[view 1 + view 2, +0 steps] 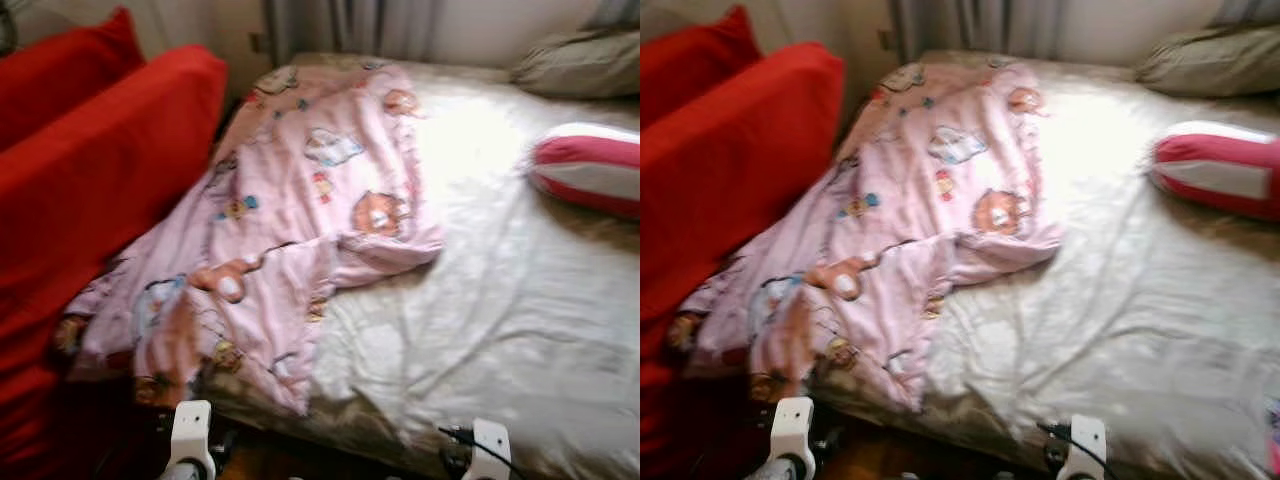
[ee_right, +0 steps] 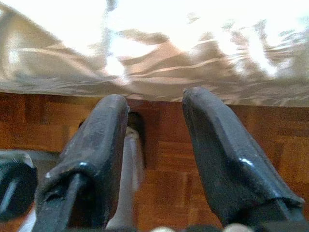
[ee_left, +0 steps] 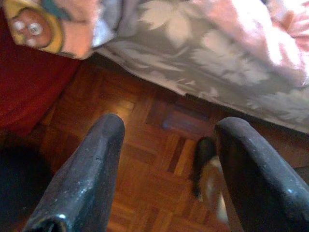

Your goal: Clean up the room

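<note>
A pink blanket (image 1: 290, 210) printed with cartoon animals lies crumpled over the left half of the bed (image 1: 500, 330), its lower end hanging over the near edge. A red and white striped pillow (image 1: 590, 168) rests on the bed's right side, and a grey pillow (image 1: 580, 62) lies at the head. My left gripper (image 3: 166, 128) hangs open high over the wooden floor beside the bed's edge, holding nothing. My right gripper (image 2: 157, 104) is open too, pointing at the bed's sheet edge well above the floor.
A red sofa (image 1: 90, 200) with a red cushion (image 1: 60, 60) stands tight against the bed's left side. Curtains (image 1: 350, 25) hang behind the head of the bed. Parquet floor (image 3: 145, 164) runs under the bed's near edge. My two white wrists (image 1: 190, 440) show at the bottom.
</note>
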`<state>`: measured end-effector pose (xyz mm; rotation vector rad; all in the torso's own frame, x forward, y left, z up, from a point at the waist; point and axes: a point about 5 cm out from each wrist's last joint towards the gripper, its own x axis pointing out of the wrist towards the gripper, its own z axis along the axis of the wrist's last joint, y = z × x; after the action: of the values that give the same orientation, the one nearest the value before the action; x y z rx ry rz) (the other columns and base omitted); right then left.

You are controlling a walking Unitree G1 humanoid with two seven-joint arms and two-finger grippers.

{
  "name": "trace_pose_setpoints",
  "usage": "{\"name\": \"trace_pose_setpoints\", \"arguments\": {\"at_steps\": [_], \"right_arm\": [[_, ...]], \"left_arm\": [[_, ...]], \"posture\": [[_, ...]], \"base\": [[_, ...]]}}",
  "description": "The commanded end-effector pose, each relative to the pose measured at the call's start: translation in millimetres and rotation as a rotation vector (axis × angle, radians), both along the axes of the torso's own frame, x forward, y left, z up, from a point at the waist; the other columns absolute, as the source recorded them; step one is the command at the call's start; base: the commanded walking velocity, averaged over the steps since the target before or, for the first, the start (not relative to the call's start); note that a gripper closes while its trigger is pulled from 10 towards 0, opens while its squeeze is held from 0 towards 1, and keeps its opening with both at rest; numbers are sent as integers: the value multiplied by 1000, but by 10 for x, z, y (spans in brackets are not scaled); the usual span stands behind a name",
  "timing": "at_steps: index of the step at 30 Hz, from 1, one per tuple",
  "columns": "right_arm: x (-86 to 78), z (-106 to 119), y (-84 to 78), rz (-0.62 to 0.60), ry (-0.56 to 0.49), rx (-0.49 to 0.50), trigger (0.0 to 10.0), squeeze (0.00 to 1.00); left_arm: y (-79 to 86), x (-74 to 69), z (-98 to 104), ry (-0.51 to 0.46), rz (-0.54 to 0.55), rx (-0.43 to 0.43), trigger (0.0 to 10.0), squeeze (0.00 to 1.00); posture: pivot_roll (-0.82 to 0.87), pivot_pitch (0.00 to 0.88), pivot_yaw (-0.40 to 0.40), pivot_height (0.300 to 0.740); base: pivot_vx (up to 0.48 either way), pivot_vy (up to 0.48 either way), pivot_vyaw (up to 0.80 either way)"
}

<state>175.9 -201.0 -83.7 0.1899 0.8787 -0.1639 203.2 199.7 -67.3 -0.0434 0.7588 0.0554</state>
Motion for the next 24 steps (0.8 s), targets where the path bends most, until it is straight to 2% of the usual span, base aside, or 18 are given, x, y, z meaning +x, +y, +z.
{"name": "trace_pose_setpoints", "arguments": {"at_steps": [1,8,22,24], "right_arm": [[-95,-45,-1,-17,31,7,10000,0],[-81,-40,5,-30,27,12,10000,0],[-66,-30,11,-14,10,6,10000,0],[-82,-35,11,-10,9,9,10000,0]], "left_arm": [[15,-31,-19,18,3,2,10000,0],[20,-29,-17,16,4,5,10000,0],[15,-24,-10,2,1,5,10000,0],[15,-23,-9,2,-1,5,10000,0]], "posture": [[10,182,-9,740],[10,185,-10,740],[14,192,-12,740],[12,194,-10,740]], "base": [[0,480,0],[0,394,0],[0,0,0],[0,0,800]]}}
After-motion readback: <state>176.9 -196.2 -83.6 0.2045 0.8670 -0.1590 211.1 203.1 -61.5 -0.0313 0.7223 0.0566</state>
